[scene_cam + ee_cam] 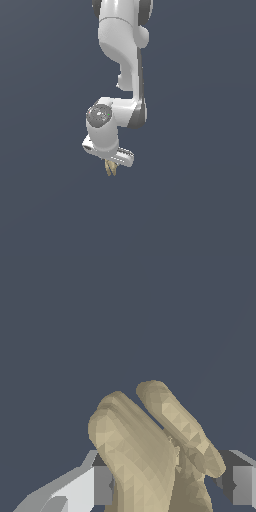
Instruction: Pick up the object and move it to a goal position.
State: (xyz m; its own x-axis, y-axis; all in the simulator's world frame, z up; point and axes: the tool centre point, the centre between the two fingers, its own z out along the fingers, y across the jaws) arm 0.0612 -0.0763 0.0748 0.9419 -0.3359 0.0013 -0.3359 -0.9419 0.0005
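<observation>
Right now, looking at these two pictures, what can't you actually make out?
- Goal position: no marker shows in either view.
- Arm: its upper end is cut off by the exterior view's top edge.
- Gripper: in the exterior view the fingers are too small to tell apart.
- Object: in the wrist view its lower end runs off the picture's edge; in the exterior view only a tan tip shows under the hand.
- Ground: a plain dark backdrop, no surface to be seen.

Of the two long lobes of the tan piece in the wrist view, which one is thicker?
The wide lobe nearer the light finger is thicker; the other lobe is a slim separate prong.
</observation>
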